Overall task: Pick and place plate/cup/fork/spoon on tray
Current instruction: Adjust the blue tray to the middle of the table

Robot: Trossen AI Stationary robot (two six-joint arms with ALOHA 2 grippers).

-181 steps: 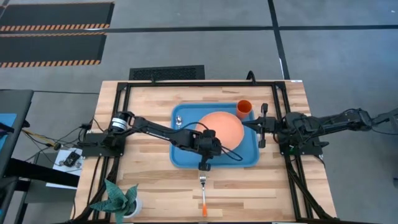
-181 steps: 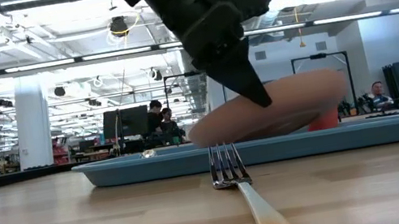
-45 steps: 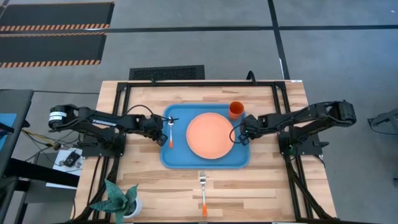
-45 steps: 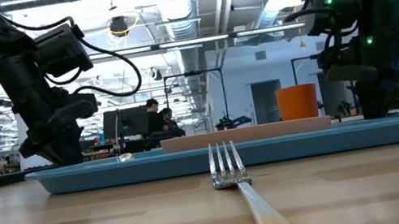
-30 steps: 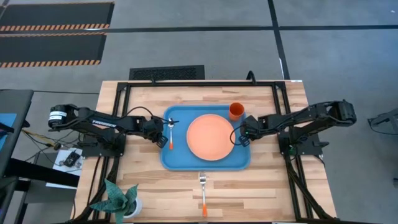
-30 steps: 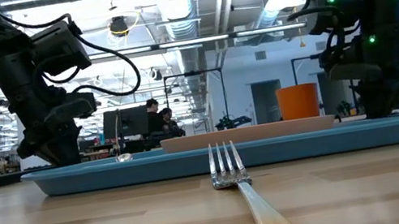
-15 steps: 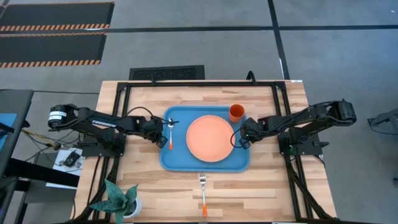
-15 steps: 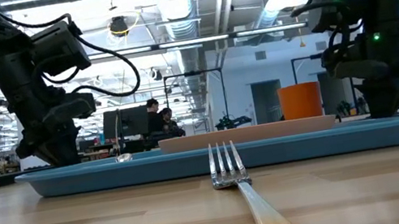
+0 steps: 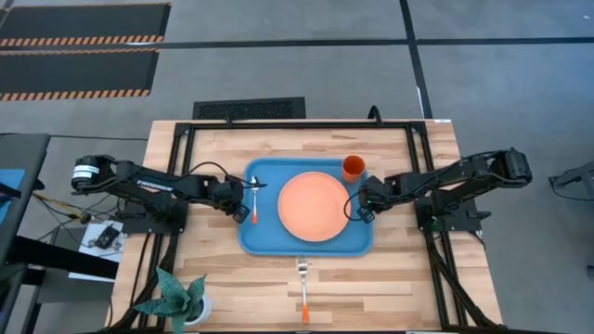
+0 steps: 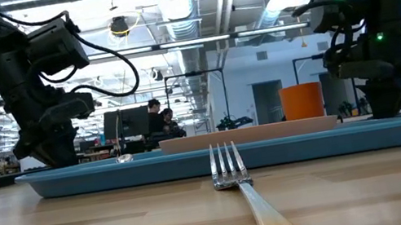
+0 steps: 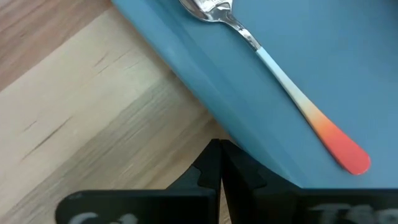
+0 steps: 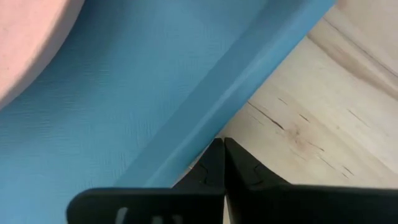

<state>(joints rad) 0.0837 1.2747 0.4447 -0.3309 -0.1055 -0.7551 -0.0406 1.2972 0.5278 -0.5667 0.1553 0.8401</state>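
Observation:
The blue tray (image 9: 306, 239) lies on the table. On it lie the salmon plate (image 9: 314, 205), the orange cup (image 9: 353, 168) upright at its far right corner, and the spoon (image 9: 254, 199) (image 11: 280, 74) flat near its left rim. The fork (image 9: 303, 283) (image 10: 232, 175) lies on the table in front of the tray, tines toward it. My left gripper (image 9: 240, 210) (image 11: 218, 146) is shut at the tray's left rim. My right gripper (image 9: 357, 210) (image 12: 219, 143) is shut at the tray's right rim. My left gripper meets the outer side of the tray's left rim (image 11: 239, 134) with the tips of its shut fingers, coming low from the table's left. The tray lies flat on the table. My right gripper meets the outer side of the tray's right rim (image 12: 205, 134) with the tips of its shut fingers, coming low from the table's right.
A small potted plant (image 9: 176, 295) stands at the table's near left corner. Black frame rails (image 9: 176, 139) run along the table's far, left and right sides. Bare wood (image 9: 390, 288) lies to either side of the fork.
The tray, with the plate, cup and spoon on it, has slid a little toward the table's left edge. Both shut grippers have moved to its left and right rims. The fork has not moved.

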